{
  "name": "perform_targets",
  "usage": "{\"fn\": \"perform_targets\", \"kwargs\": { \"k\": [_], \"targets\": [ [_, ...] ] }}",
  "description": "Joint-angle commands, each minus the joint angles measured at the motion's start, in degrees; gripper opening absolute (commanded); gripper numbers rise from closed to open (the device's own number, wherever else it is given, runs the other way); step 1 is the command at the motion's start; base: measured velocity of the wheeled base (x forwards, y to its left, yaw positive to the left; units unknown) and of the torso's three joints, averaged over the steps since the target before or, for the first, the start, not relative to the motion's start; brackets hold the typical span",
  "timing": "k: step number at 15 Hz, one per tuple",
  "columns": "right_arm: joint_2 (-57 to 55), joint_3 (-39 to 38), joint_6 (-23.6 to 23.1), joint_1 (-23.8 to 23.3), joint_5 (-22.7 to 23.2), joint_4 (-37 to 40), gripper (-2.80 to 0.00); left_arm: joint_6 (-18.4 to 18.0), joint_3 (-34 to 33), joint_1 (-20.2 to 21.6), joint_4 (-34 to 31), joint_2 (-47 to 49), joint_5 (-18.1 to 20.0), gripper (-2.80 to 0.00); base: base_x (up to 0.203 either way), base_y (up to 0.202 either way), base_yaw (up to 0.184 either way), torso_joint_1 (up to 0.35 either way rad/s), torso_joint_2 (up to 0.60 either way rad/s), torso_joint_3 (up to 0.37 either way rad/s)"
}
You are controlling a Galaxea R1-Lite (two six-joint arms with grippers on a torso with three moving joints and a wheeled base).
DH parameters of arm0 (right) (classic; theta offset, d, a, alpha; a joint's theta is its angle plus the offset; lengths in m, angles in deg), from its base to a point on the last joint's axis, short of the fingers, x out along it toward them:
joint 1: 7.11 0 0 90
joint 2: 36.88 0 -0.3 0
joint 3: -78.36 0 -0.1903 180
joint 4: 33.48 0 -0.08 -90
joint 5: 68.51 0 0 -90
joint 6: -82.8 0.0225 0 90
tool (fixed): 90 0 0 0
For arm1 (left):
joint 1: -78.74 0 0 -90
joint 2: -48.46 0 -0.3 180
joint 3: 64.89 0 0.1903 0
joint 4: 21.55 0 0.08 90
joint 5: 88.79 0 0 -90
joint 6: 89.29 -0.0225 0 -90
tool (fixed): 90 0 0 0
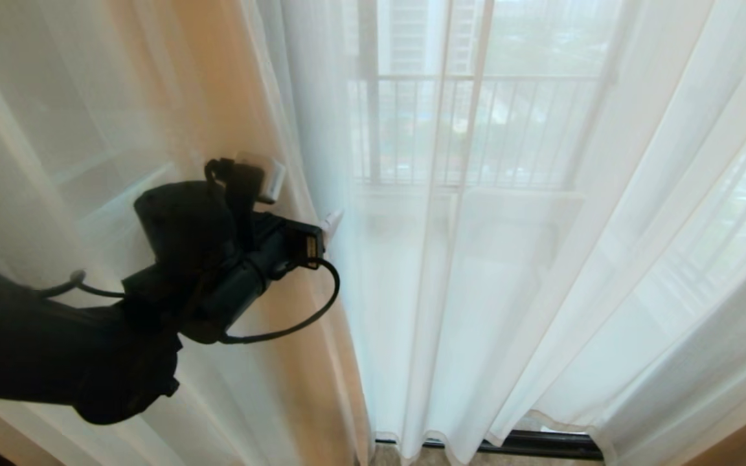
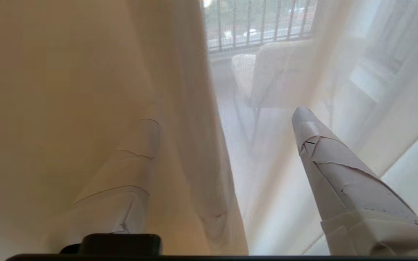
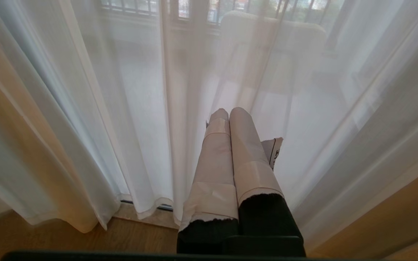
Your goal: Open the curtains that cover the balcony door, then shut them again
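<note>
The curtains (image 1: pixel 541 259) hang shut across the whole view, a cream panel (image 1: pixel 120 97) on the left meeting white panels on the right. Of the balcony door, only a dark bottom frame (image 1: pixel 541 445) shows under the hem. My left arm (image 1: pixel 217 259) reaches up to the cream panel's inner edge. The left gripper (image 2: pixel 225 116) is open: one taped finger (image 2: pixel 136 170) lies veiled behind the sheer cream fabric, the other finger (image 2: pixel 325 156) is bare, and a loose fold (image 2: pixel 201 163) hangs between them. My right gripper (image 3: pixel 229 112) is shut and empty, low down before the white folds.
A barred railing (image 1: pixel 476 129) and a pale chair (image 2: pixel 278 72) show dimly through the fabric on the balcony. Wooden floor (image 3: pixel 67 239) runs up to the curtain hem (image 3: pixel 147 210).
</note>
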Motion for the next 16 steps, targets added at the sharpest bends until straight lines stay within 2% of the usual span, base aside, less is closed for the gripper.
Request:
{"fn": "perform_targets", "kwargs": {
  "k": [1,13,16],
  "targets": [
    [0.0,0.0,0.0,0.0,0.0,0.0,-2.80,0.0,-2.6,-0.3,0.4,-4.2,-0.2,0.00,0.000,0.000,0.000,0.000,0.00,0.000],
    [0.0,0.0,0.0,0.0,0.0,0.0,-2.80,0.9,-21.9,-1.8,0.0,-23.4,-0.6,0.00,0.000,0.000,0.000,0.000,0.00,0.000],
    [0.0,0.0,0.0,0.0,0.0,0.0,-2.80,1.3,-26.6,-1.7,-1.3,-29.2,-2.1,0.00,0.000,0.000,0.000,0.000,0.00,0.000]
  ]
}}
